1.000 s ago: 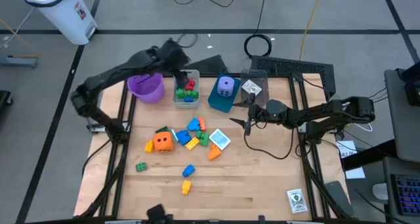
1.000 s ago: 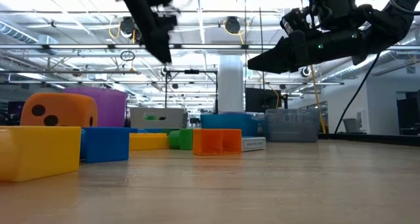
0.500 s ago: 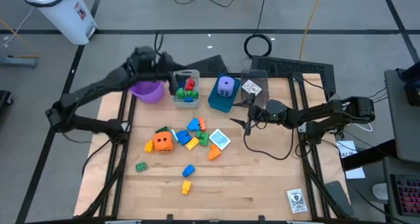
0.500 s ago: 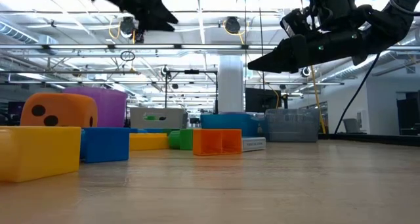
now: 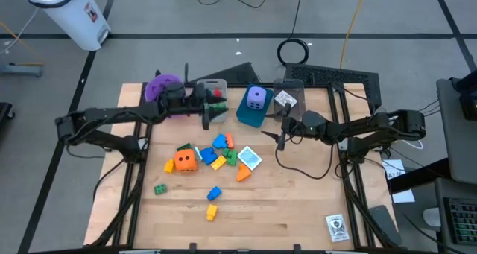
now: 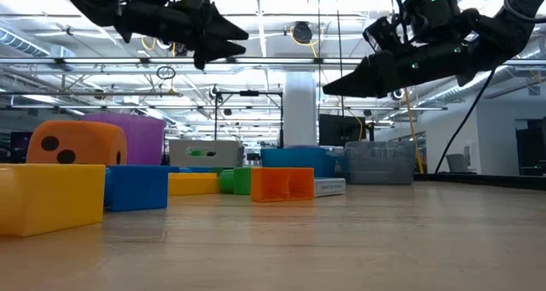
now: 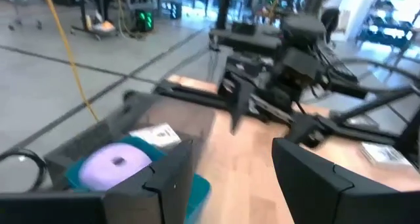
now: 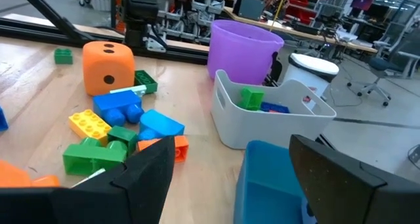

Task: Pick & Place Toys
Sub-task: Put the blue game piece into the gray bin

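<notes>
Left pincer [image 5: 217, 115] over grey bin [image 5: 216, 86] near far desk edge, fingers apart, empty. Right pincer [image 5: 281, 141] above desk [image 5: 298, 202] in front of clear bin [image 5: 287, 97], fingers apart, empty. Orange die [image 5: 186, 160] and loose bricks [image 5: 220, 154] clustered mid-desk. Purple die [image 5: 256, 97] inside blue bin [image 5: 249, 117].
</notes>
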Available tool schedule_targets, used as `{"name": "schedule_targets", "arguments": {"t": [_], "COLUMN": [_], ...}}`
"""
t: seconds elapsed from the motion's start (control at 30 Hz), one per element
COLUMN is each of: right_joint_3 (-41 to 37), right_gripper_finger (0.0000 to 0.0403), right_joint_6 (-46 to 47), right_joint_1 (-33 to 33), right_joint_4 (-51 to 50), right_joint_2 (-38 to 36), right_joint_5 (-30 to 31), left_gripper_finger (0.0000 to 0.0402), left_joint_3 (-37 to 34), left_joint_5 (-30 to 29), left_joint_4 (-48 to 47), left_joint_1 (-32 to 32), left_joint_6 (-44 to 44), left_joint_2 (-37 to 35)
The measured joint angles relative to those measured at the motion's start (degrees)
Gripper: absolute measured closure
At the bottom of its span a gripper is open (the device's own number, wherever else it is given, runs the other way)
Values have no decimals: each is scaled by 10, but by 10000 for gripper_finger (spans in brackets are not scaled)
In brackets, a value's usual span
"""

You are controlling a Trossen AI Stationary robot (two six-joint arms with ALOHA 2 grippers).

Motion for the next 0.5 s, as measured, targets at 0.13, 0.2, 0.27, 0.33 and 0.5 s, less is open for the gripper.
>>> {"name": "schedule_targets", "arguments": {"t": [0.13, 0.2, 0.27, 0.33, 0.5], "right_joint_3": [0, 0, 0, 0, 0], "right_gripper_finger": [115, 115, 115, 115, 115], "right_joint_6": [0, 0, 0, 0, -1], "right_joint_1": [-1, -1, 0, 0, 0], "right_joint_4": [-4, -6, -7, -12, -12], "right_joint_2": [0, 0, 0, 0, 0], "right_joint_5": [0, -2, -2, -2, -2], "left_gripper_finger": [188, 188, 188, 188, 188], "left_joint_3": [5, 8, 16, 21, 42], "left_joint_5": [-41, -88, -136, -166, -206], "left_joint_4": [-36, -80, -119, -155, -200], "left_joint_1": [-44, -64, -84, -102, -138], "left_joint_6": [15, 25, 32, 33, 40], "left_joint_2": [-4, -12, -12, -12, -12]}}
